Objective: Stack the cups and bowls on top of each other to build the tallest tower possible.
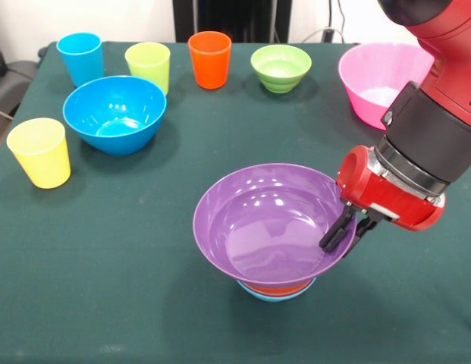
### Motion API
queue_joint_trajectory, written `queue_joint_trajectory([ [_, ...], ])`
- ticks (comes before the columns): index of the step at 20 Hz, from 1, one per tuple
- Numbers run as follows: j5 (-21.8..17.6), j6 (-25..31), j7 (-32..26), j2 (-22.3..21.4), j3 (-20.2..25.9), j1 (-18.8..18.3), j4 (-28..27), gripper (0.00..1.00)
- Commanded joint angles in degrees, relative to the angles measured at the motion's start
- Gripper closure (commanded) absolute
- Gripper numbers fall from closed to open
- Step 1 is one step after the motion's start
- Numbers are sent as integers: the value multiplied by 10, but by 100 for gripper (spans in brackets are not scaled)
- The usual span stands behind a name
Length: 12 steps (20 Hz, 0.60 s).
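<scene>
Green tablecloth (106, 288); jaws clamped on purple bowl (265, 227) rim atop tower (277, 290).

No legible text, labels, brands, nos. or signs anywhere you look: cups, bowls, table cloth & arm housing all appear unmarked in front view.
</scene>
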Motion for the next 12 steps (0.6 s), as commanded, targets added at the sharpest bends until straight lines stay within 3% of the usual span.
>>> queue_joint_trajectory([
  [1, -10, -15, 92, 18, 35, 0, 8, 100],
  [12, -10, -17, 94, 17, 35, 1, 12, 100],
])
